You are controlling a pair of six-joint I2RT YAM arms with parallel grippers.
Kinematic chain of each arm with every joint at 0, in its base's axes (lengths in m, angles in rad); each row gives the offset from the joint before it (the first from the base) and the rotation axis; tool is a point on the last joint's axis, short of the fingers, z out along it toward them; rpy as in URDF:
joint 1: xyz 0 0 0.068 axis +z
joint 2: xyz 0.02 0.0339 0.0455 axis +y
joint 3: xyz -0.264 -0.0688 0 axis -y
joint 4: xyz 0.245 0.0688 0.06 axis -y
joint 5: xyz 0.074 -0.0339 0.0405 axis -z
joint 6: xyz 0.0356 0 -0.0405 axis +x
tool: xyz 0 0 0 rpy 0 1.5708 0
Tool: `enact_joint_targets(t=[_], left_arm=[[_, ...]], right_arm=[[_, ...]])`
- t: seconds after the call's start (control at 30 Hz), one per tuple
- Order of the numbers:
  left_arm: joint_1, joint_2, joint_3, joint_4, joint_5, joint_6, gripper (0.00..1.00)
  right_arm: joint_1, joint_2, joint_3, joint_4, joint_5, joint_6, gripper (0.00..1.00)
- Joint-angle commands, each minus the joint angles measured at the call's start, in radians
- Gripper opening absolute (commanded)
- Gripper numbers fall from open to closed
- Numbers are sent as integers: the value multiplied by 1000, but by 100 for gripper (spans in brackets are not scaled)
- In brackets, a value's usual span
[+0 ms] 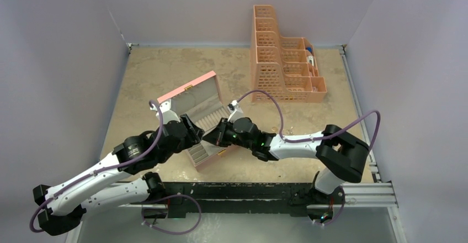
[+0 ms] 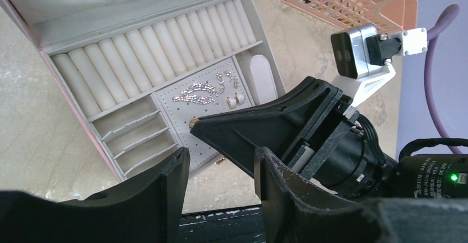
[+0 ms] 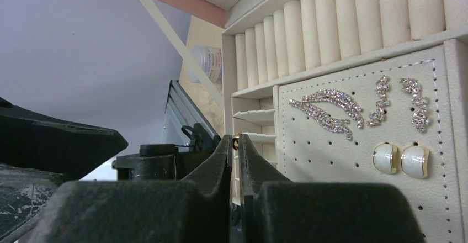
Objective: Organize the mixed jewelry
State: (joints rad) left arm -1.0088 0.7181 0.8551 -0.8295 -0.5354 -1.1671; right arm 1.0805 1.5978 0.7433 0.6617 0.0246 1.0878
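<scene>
**A:** Right claw [image 3: 234, 146] first. Its jaws are pinched almost together, with a tiny gold piece [image 3: 235, 138] nipped at the very tips. I think it's an earring, though it's too small to be sure.

**B:** And the left claw [image 2: 219, 163]?

**A:** About half spread, with nothing in it. It hovers over the pink jewelry box [image 1: 186, 91], just beside the right one.

**B:** So where does the piece go?

**A:** It hangs over the left margin of the perforated earring panel [image 3: 342, 165], next to the slotted compartments [image 2: 132, 138]. I'd aim for a free hole, come in low and straight, and let go only once it's seated. A pinch that thin could let it twist out.

**B:** Anything to avoid?

**A:** The leaf-shaped rhinestone piece [image 3: 326, 110] and the two white gold-rimmed studs [image 3: 400, 160] sit on that panel. Beyond them lie the ring rolls [image 3: 331, 27].

**B:** Farther off?

**A:** A few loose specks [image 1: 274, 128] on the desk [image 1: 165, 66] by the right forearm, likely more jewelry. The orange basket organizer [image 1: 287, 66] stands at the back.
</scene>
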Motion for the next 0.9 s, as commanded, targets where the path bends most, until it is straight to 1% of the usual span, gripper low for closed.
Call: enact_joint_targets(t=[0.0, 0.23, 0.47, 0.87], left_arm=[[3, 6, 40, -9, -47, 9, 47], [3, 12, 39, -23, -56, 3, 47], [3, 13, 37, -26, -60, -1, 47], [3, 23, 34, -28, -61, -3, 47]], right_arm=[[6, 13, 6, 32, -23, -14, 6], [15, 41, 29, -23, -7, -17, 5], [16, 53, 28, -15, -1, -16, 5], [16, 63, 40, -60, 51, -9, 5]])
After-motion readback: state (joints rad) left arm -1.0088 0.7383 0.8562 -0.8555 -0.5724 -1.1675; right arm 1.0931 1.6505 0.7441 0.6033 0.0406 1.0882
